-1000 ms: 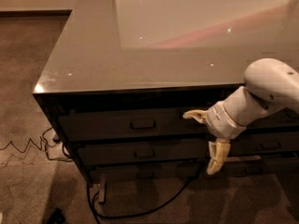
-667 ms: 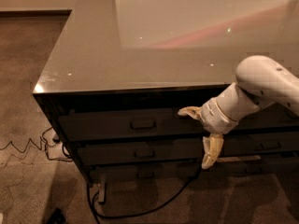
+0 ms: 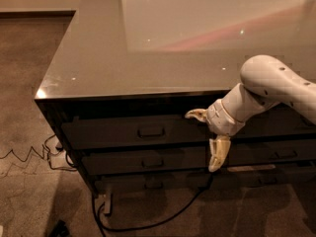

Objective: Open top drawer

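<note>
Camera view: top drawer (image 3: pixel 108 132) was shut under the tabletop (image 3: pixel 98 58) front edge. Gripper (image 3: pixel 207 135), fingers (image 3: pixel 218 154) spread wide, was held right of the handle (image 3: pixel 151 131), seemingly not touching. Handle could be missed, lower drawer (image 3: pixel 118 163) hooked instead.

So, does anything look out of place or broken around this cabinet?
Nothing looks broken or spilled. The top drawer is shut and level. The only untidy thing is the loose cables on the floor beside and under the cabinet. The gripper is open in front of that drawer, right of its handle.
</note>
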Controlling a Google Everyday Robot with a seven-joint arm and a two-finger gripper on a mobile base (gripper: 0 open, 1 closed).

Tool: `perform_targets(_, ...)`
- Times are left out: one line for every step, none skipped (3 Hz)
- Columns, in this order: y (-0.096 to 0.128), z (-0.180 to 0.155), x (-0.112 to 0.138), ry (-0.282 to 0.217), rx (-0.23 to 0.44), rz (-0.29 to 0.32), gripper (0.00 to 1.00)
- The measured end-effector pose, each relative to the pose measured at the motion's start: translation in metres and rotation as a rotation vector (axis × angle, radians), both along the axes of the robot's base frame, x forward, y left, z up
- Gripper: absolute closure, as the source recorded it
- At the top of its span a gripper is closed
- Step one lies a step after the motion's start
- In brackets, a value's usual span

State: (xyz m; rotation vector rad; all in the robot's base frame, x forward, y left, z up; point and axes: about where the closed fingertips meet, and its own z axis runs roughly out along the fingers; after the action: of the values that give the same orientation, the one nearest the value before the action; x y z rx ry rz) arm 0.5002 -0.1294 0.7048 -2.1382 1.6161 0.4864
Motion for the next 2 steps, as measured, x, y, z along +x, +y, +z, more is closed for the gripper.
perform_targets(-0.0013,-0.0022,0.0089,-0.002,0.022,-0.010,0.00)
perform_targets(0.0018,-0.0036,0.0123,-0.035,0.058,-0.049,0.00)
